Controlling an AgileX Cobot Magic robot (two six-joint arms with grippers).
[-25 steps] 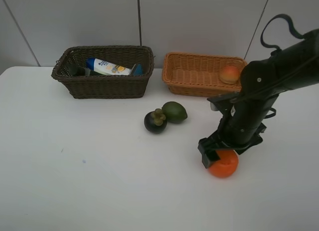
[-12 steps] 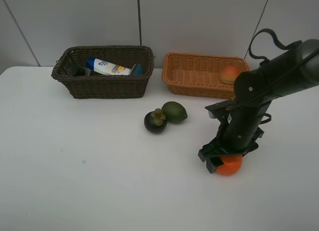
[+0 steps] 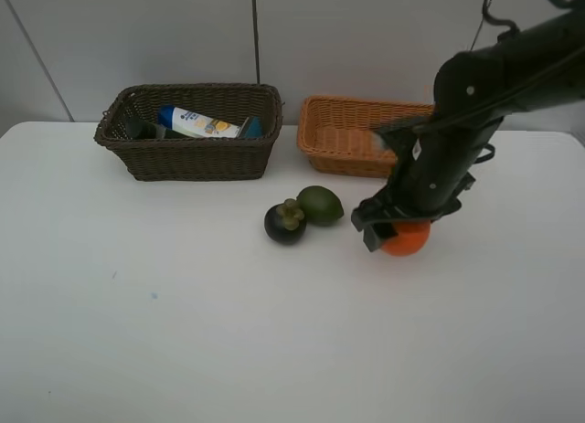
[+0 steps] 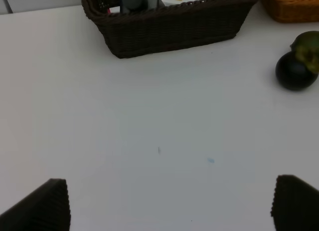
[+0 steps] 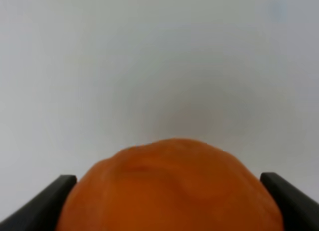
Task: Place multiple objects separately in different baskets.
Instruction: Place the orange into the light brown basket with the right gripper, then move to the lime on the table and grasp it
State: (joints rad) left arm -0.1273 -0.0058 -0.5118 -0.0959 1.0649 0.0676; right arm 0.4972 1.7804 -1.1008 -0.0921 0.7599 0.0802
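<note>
You have two wicker baskets: one dark brown basket [image 3: 192,158] and one orange-tan basket [image 3: 336,153], just right of it in the high view. You can count three fruits, all outside and to the right-front of the dark brown basket: one mangosteen [image 3: 284,223], one green citrus [image 3: 321,205], one orange [image 3: 406,239]. Inside the dark brown basket there is one white blue-capped bottle [image 3: 202,123] and one dark item [image 3: 137,127]; anything else in there is too hidden to count.

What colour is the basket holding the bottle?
The basket is dark brown woven wicker; clearest in the exterior high view.
</note>
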